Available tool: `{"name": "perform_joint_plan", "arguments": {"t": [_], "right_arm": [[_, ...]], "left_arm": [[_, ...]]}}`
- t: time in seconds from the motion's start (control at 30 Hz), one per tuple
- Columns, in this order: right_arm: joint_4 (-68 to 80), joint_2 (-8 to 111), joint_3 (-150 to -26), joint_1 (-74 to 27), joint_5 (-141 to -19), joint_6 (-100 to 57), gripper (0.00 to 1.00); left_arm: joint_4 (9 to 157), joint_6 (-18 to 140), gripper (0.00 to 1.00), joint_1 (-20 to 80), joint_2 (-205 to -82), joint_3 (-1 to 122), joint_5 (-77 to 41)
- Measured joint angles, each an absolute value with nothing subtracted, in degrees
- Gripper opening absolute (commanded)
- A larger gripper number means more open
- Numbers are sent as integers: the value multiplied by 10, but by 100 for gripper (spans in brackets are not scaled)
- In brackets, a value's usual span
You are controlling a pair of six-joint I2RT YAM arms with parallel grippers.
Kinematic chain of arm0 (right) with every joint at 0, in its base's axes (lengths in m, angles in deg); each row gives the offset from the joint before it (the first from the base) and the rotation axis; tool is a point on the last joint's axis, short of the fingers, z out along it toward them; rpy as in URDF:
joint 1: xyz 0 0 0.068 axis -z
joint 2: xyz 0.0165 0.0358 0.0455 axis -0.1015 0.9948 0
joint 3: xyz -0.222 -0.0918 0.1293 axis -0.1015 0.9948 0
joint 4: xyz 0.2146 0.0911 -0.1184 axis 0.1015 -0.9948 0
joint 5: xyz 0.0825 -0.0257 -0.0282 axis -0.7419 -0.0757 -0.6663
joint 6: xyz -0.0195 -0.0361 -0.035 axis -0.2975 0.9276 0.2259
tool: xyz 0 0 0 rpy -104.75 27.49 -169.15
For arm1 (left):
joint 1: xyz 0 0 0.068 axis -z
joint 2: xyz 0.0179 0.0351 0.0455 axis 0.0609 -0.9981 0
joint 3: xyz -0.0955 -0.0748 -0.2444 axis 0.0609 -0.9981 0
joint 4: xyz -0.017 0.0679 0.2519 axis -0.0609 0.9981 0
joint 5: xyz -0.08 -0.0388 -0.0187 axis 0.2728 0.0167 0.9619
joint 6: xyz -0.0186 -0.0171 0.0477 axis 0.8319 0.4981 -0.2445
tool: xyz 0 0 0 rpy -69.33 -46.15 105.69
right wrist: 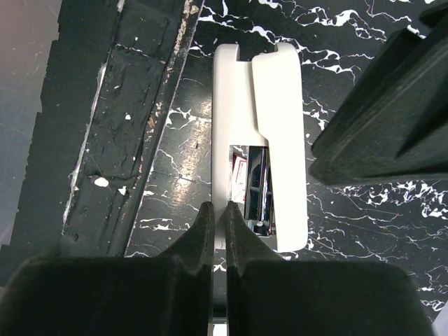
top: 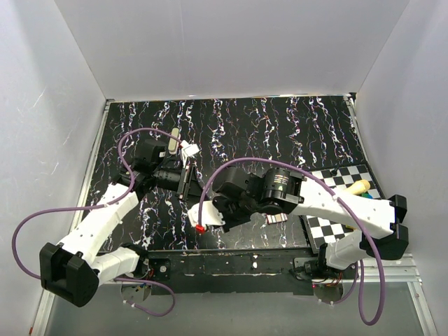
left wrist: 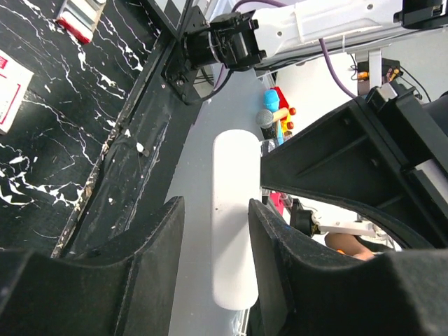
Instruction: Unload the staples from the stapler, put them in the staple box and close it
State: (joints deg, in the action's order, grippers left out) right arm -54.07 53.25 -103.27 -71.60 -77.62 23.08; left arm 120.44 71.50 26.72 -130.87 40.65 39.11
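In the right wrist view the cream stapler is held up above the black marbled table, opened, with its shiny metal magazine showing in the gap. My right gripper is shut on the stapler's thin left-hand strip. In the top view the right gripper covers the stapler. My left gripper is open around the stapler, off the table. The stapler lies along the right finger, and a strip of background shows beside the left finger. The left gripper sits at the middle left in the top view.
A checkerboard mat lies at the right front with a yellow-and-teal object on it. A small striped item lies by the right arm. A white-and-red card lies on the table. The table's front rail runs past.
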Motion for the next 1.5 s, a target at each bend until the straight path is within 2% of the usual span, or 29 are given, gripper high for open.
{"name": "perform_joint_plan", "arguments": {"t": [0.8, 0.97, 1.13, 1.3, 1.4, 1.5], "right_arm": [[-568, 568, -1080, -743, -754, 250, 1], [-568, 571, -1081, -749, -750, 258, 1], [-569, 572, -1080, -753, -744, 259, 1], [-562, 570, -1072, -754, -736, 260, 1], [-555, 568, -1064, -755, -734, 261, 1], [-553, 568, -1063, -756, -733, 262, 1]], "left_arm": [[1210, 719, 41, 304, -1280, 377, 415], [1210, 719, 35, 307, -1280, 377, 418], [1210, 719, 22, 307, -1280, 377, 418], [1211, 717, 16, 307, -1282, 377, 416], [1212, 716, 0, 307, -1284, 377, 414], [1214, 716, 0, 307, -1284, 377, 413]]}}
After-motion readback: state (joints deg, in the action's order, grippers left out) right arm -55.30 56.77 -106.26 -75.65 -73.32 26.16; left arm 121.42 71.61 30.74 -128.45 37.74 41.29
